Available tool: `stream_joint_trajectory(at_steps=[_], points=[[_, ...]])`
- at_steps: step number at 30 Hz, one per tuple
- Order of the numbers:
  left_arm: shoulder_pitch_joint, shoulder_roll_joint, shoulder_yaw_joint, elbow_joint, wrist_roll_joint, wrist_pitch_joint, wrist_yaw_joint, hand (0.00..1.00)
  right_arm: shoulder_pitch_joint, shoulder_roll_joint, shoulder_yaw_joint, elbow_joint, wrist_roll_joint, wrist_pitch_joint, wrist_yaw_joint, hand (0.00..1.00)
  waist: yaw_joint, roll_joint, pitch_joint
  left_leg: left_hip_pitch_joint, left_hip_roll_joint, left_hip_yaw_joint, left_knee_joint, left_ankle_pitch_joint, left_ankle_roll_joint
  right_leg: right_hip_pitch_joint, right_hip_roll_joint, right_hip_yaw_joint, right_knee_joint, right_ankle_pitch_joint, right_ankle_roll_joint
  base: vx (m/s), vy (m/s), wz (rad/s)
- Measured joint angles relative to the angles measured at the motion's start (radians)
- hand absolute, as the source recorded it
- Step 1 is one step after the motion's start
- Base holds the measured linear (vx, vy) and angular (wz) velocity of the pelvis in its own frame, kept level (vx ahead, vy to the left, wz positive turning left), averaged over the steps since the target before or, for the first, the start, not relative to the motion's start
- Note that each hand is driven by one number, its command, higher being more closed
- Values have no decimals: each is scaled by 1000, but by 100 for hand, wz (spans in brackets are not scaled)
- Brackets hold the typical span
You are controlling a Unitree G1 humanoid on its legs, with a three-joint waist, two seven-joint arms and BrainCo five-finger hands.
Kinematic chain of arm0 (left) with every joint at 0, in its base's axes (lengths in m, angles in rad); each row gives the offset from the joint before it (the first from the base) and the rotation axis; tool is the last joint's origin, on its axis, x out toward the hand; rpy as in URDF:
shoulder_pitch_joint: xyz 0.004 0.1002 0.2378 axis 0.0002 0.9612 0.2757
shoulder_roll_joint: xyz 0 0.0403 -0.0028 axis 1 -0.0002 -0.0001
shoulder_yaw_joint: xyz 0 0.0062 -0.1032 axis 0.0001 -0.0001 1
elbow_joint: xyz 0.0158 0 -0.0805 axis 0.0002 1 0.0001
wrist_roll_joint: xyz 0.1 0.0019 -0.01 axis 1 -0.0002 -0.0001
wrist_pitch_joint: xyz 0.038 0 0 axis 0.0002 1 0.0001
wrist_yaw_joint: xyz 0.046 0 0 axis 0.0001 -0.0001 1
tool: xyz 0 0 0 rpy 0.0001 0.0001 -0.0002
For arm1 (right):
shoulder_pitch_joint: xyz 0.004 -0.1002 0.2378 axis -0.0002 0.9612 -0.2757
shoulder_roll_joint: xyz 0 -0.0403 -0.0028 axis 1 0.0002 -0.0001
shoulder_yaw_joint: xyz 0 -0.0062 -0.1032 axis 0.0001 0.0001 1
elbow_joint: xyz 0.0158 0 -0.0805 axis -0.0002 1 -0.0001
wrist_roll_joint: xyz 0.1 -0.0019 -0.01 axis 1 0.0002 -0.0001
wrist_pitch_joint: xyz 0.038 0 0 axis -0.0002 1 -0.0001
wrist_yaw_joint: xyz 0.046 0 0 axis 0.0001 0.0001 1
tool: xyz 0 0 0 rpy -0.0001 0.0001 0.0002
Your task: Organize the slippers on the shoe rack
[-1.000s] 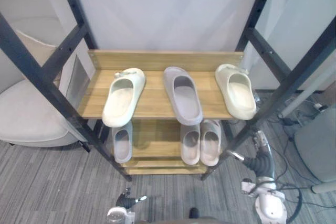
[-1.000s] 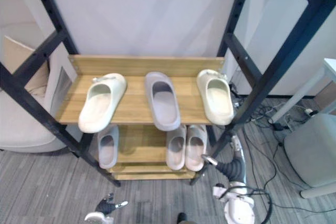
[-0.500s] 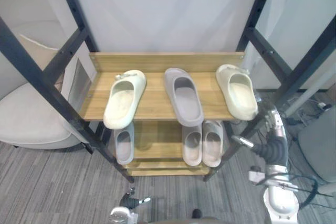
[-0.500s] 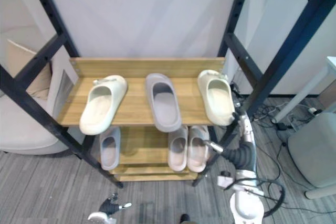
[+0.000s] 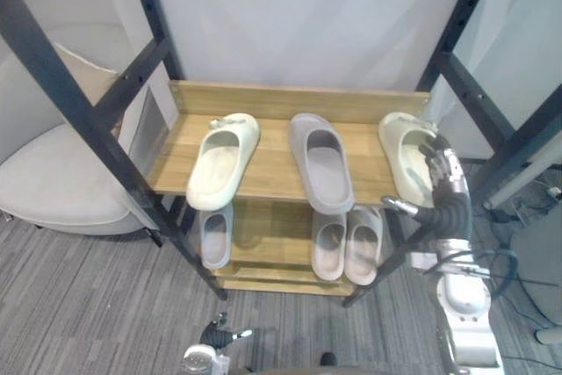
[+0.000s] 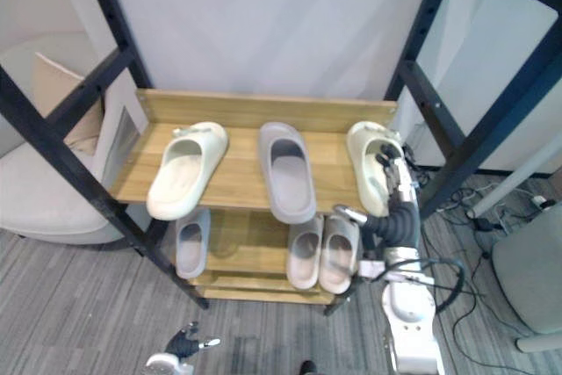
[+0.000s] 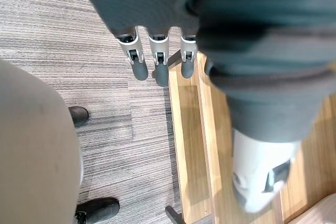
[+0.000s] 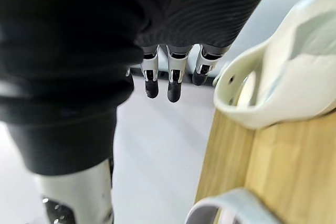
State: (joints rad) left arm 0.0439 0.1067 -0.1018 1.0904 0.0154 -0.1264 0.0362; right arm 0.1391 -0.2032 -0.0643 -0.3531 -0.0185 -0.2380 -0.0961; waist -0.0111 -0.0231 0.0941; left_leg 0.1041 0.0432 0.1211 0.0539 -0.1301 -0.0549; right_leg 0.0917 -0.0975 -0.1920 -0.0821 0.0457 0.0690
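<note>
While right hand (image 5: 442,177) fingers (image 8: 173,85) stand straight, apart, empty, cream slipper (image 5: 399,142) sits just beside on shoe rack top shelf (image 5: 272,173); contact unclear. Likely light soft foam, grippy: pinch strap arch. Left hand (image 7: 155,59) slack, low.

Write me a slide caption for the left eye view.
Robot's right hand hovers by the cream slipper at the top shelf's right end.

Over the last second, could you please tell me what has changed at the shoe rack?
The right hand rose from low beside the rack's front right leg to the right cream slipper on the top shelf, fingers open, holding nothing. The camera also shifted. That slipper, the grey slipper and the rest kept their places; the left hand stayed low and open.
</note>
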Motion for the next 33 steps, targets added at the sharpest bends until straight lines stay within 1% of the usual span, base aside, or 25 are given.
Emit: stream_joint_trajectory(at_steps=[1, 8, 10, 14, 19, 21, 24, 27, 29, 33], points=[[0, 1, 4, 0, 0, 0, -1, 0, -24, 0, -1, 27, 22, 0, 4, 0, 1, -3, -1, -1, -1, -4, 0, 0, 0, 2, 0, -4, -2, 0, 0, -9, -7, 12], [-1, 4, 5, -9, -1, 1, -2, 0, -115, -14, 5, 143, 59, 4, 8, 0, 10, -9, 1, -17, -4, -26, -1, 5, 7, 3, -2, -20, -6, -1, 1, -5, -5, 7], [1, 4, 4, -14, -1, 1, -3, 0, -159, -50, 31, 195, 62, 8, 8, 0, 12, -10, 2, -17, -4, -30, -1, 5, 7, 4, -1, -22, -6, -1, 1, -6, -2, 3], [1, 6, 4, -19, -4, 1, -4, 0, -216, -69, 39, 254, 62, 21, 8, 0, 15, -14, 5, -18, -5, -32, -1, 6, 7, 4, -2, -23, -6, -1, 1, 0, 0, 0], [1, 15, 5, -25, -18, 1, -16, 0, -310, -131, 42, 346, 63, 47, 7, 0, 20, -26, 13, -19, -6, -32, -3, 6, 8, -3, -2, -22, -6, -1, 1, -6, 0, 0], [1, 17, 5, -30, -18, 1, -21, 0, -329, -140, 43, 361, 64, 49, 7, 0, 20, -28, 14, -23, -6, -32, -3, 6, 8, -6, -2, -22, -6, -1, 1, 0, 0, 0], [5, 19, 5, -39, -18, 1, -22, 0, -393, -187, 76, 427, 81, 56, 10, 0, 21, -30, 15, -33, -7, -32, -3, 8, 11, -12, -3, -22, -6, 0, -1, 0, 0, 0], [5, 19, 5, -39, -20, 1, -22, 0, -431, -205, 85, 474, 101, 63, 17, 0, 24, -31, 16, -34, -7, -37, -3, 8, 11, -11, -2, -22, -5, 1, -1, 0, 0, 0], [5, 20, 5, -40, -28, 0, -22, 0, -477, -240, 119, 528, 107, 73, 25, 0, 25, -33, 17, -34, -8, -37, -5, 8, 11, -11, -3, -21, -5, 1, -1, 0, 0, 0], [6, 23, 5, -40, -49, 0, -21, 0, -497, -244, 123, 552, 108, 81, 38, 0, 30, -34, 21, -35, -8, -37, -6, 8, 11, -13, -3, -21, -5, 1, -1, 0, 0, 0]])
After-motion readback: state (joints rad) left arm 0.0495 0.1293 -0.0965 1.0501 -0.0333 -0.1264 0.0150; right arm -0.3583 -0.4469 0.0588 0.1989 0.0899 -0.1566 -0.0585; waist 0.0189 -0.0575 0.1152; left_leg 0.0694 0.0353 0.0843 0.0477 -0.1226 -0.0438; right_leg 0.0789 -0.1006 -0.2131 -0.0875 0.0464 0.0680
